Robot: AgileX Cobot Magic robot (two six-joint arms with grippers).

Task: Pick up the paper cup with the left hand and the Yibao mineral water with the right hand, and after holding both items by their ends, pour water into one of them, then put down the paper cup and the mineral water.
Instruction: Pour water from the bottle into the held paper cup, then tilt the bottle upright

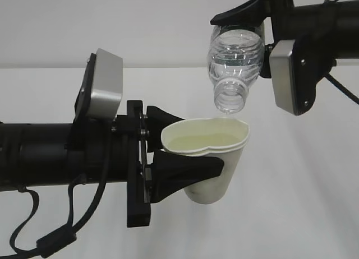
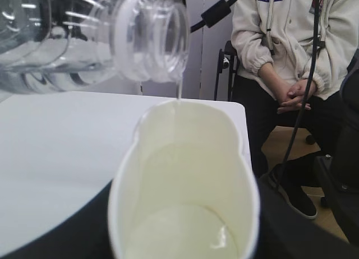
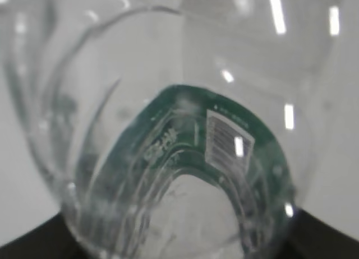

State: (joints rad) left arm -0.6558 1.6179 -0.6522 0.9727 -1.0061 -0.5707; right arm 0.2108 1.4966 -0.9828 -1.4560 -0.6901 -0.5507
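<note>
1 paper cup (image 1: 213, 158), clamped by the left hand (image 1: 168, 158), rim squashed oval, held clear of the white table (image 1: 303, 214); water well up inside it. 1 Yibao mineral water (image 1: 235, 57) above it, tipped mouth-down over the rim, clamped by the right hand (image 1: 263, 29). Thin stream into cup. Behind: 1 seated person (image 2: 291, 57).

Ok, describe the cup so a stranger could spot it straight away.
Start at the thick black arm coming in from the left of the exterior view. Its claw clamps a small white paper cup, squeezed out of round at the rim. It sits just under the mouth of the tilted clear bottle, and it is the only opaque white container, with a pale cream inside.
</note>
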